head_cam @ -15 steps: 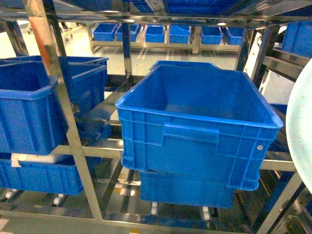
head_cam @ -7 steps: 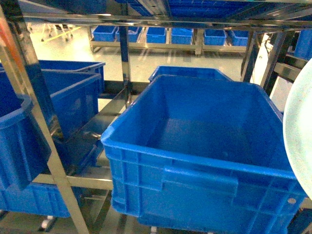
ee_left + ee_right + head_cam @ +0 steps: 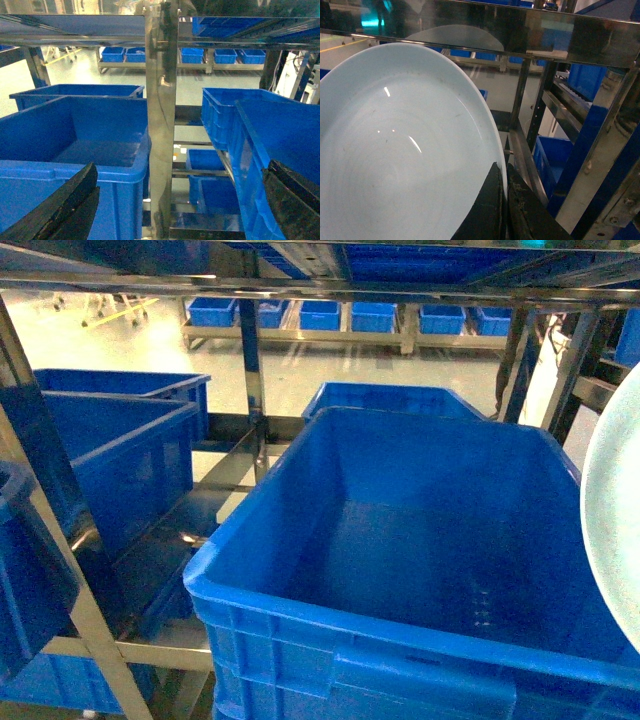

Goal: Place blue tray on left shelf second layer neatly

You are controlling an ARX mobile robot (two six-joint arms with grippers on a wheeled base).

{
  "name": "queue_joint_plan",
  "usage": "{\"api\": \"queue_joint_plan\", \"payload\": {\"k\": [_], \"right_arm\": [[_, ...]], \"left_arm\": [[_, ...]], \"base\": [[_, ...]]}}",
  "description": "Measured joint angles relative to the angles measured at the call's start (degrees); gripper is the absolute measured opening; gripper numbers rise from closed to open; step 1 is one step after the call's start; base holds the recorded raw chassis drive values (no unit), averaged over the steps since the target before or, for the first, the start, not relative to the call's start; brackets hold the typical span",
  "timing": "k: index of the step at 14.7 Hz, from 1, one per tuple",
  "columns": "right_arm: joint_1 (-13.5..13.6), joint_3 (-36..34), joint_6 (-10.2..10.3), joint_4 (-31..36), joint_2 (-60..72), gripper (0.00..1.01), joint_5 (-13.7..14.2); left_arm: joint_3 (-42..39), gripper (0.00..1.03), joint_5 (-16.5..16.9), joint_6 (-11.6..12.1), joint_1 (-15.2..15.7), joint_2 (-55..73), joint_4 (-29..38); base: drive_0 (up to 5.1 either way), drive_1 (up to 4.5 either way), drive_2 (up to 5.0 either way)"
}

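Observation:
The blue tray (image 3: 405,150), a pale glossy round dish, fills the left of the right wrist view and shows as a pale arc at the right edge of the head view (image 3: 615,520). It is held upright on edge. My right gripper (image 3: 504,200) is shut on its rim, one black finger on each face. My left gripper (image 3: 182,167) is open with nothing in it, its fingers (image 3: 60,210) spread wide in front of a steel post (image 3: 160,125). The shelf (image 3: 255,370) is a stainless-steel rack; its left tier (image 3: 205,505) carries blue crates. Neither gripper shows in the head view.
A large deep blue crate (image 3: 420,540) stands directly ahead, with another crate (image 3: 395,398) behind it. More crates (image 3: 120,460) sit on the left tier. Steel uprights (image 3: 600,165) and a crossbar (image 3: 530,35) stand close beside and above the tray. Further crates (image 3: 320,312) line the far floor.
The head view has closed in on the rack: the big crate now looms larger and lower, and the left post has slid off to the left. The tray stays at the right edge.

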Motion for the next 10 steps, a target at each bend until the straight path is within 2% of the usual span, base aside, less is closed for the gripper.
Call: {"api": "queue_joint_plan", "payload": {"k": [10], "right_arm": [[0.0, 0.0, 0.0, -0.02, 0.0, 0.02, 0.0]], "left_arm": [[0.0, 0.98, 0.02, 0.0, 0.0, 0.0, -0.02]], "base": [[0.0, 0.0, 0.0]]}}
